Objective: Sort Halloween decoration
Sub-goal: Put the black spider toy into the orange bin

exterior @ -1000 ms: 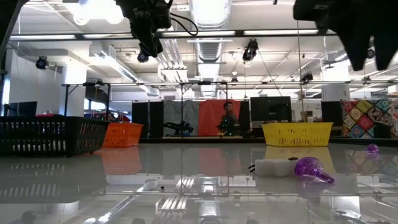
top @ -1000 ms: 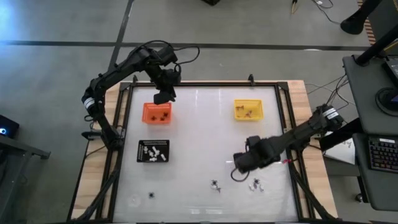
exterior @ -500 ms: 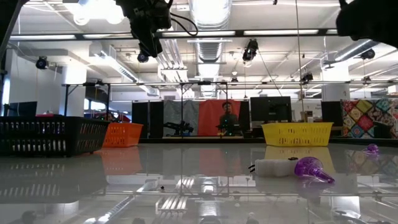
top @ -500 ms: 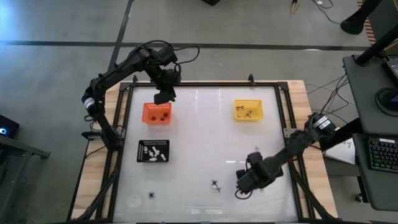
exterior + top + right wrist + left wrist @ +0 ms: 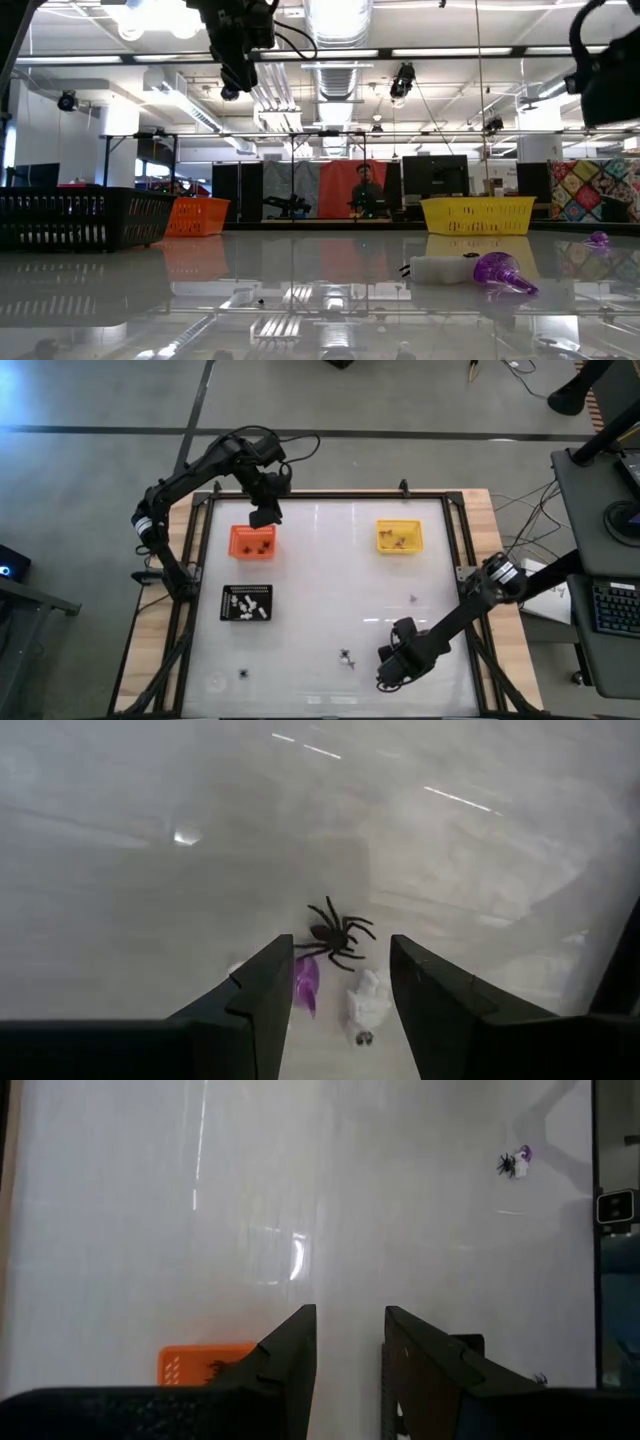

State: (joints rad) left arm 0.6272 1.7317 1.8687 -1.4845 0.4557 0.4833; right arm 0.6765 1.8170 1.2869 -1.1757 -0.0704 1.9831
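Note:
In the right wrist view a black spider (image 5: 338,936), a purple trinket (image 5: 305,982) and a white trinket (image 5: 367,1005) lie close together on the white table. My right gripper (image 5: 342,960) hangs open above them, pointing down, near the table's front edge (image 5: 392,670). Another white trinket (image 5: 440,268) and another purple one (image 5: 497,272) show in the low view. My left gripper (image 5: 262,515) hangs open and empty above the far side of the orange tray (image 5: 252,542).
A black tray (image 5: 246,603) holding white pieces stands at the left and a yellow tray (image 5: 399,537) at the far right. Loose trinkets lie at the front: a spider (image 5: 346,657), a small dark one (image 5: 243,674), and another (image 5: 412,598) mid-right.
My right gripper has gone toward the table's near edge and down, and now hangs over the cluster of trinkets. Its fingers have stayed apart. No trinket has moved.

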